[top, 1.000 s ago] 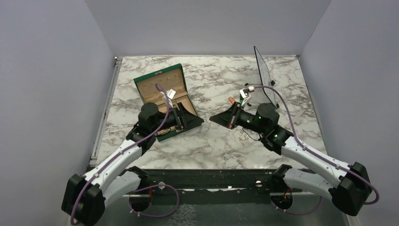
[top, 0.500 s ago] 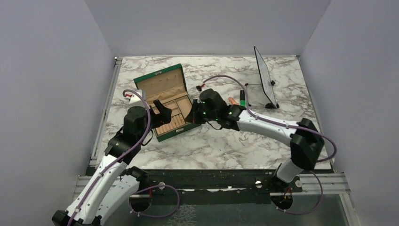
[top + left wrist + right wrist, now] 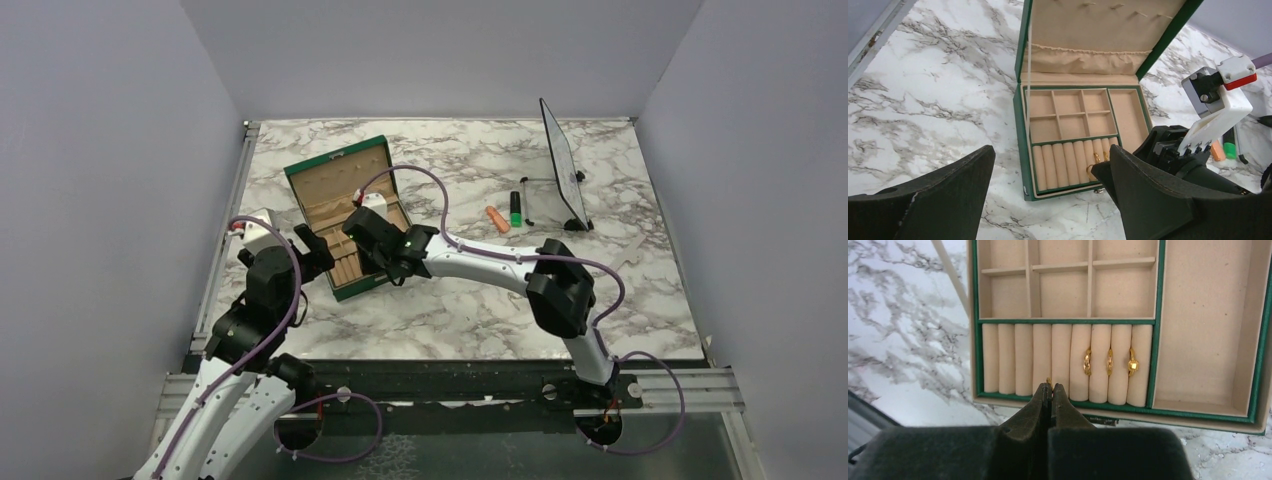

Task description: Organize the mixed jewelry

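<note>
The green box (image 3: 366, 286) lies open, with its beige ring rolls at the front. Three gold rings (image 3: 1109, 361) sit in slots at the right of the rolls. My right gripper (image 3: 1050, 387) hangs over the front edge of the rolls. It is shut on a small gold ring (image 3: 1049, 381), which pokes out at the fingertips. That ring (image 3: 1091, 172) also shows in the left wrist view, at the right gripper's tip over the rolls. My left gripper (image 3: 1051, 155) is open and empty, and stands back from the box's near left corner. From above, the left gripper (image 3: 311, 248) is left of the box and the right gripper (image 3: 362, 236) is over it.
An orange cylinder (image 3: 497, 218) and a green-and-black marker (image 3: 516, 208) lie right of the box. A dark panel on a stand (image 3: 562, 160) is at the back right. A metal rail (image 3: 224, 250) runs along the table's left edge. The box's lid (image 3: 1098, 30) stands upright.
The right arm has swung left from near the marker to the box's ring rolls, still shut. The left arm has drawn back left off the box and opened its jaws wider.
</note>
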Available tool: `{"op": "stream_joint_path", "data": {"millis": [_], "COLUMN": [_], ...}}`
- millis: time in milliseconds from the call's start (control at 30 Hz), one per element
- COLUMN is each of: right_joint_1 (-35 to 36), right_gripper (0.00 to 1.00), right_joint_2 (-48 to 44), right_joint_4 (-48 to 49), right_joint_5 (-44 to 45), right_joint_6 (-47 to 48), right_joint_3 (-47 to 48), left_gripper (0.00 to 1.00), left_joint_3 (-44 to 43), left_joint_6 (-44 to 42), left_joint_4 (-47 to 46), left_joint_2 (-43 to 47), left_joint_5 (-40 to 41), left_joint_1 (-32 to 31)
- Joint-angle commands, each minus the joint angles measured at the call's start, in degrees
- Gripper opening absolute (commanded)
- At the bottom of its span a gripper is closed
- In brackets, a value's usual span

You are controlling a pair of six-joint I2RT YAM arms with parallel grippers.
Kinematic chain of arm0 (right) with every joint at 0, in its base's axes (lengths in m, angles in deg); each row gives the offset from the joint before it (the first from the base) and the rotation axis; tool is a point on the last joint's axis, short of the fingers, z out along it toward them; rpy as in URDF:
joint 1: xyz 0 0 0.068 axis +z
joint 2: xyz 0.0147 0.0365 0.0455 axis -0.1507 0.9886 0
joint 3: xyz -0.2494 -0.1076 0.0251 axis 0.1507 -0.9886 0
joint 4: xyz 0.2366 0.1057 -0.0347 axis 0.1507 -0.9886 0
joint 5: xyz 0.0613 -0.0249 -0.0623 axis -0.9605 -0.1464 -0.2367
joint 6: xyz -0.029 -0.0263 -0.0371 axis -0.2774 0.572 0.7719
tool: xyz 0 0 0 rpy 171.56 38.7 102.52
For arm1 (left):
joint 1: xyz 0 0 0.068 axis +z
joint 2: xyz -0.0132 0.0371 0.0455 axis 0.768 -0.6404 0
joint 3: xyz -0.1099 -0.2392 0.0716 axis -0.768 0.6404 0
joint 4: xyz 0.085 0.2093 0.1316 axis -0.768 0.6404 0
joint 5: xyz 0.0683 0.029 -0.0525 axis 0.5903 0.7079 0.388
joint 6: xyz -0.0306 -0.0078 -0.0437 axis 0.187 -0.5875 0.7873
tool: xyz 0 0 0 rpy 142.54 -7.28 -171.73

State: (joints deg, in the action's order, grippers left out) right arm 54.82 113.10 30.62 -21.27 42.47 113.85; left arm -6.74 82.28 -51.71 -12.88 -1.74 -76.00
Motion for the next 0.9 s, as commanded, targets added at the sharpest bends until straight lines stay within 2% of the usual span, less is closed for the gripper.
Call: {"op": "stream_joint_path", "data": {"millis": [0,267,867], "right_joint_1": [0.97,1.47,1.91], "right_gripper": [0.01,0.01,0.01], "right_joint_2": [3.62,6.86,10.14], "right_joint_4": [-4.00,-4.59,-5.96], "right_joint_5": [7.77,11.04,8.19], "right_joint_6": [1.84,3.30,1.51], "right_joint_3": [5.34,7.88,8.46], "left_gripper": [0.86,0.86,0.86], "left_joint_3": [0.93,1.31,1.23], "left_joint_6": [-0.24,-0.14,-0.39], "left_joint_4": [1.64,1.75,1.85], "left_joint_2": [0.32,0.50,0.07], "left_joint_5": [4.20,5.20,5.48], "left_joint_1": [0.28,0.28,0.25]}}
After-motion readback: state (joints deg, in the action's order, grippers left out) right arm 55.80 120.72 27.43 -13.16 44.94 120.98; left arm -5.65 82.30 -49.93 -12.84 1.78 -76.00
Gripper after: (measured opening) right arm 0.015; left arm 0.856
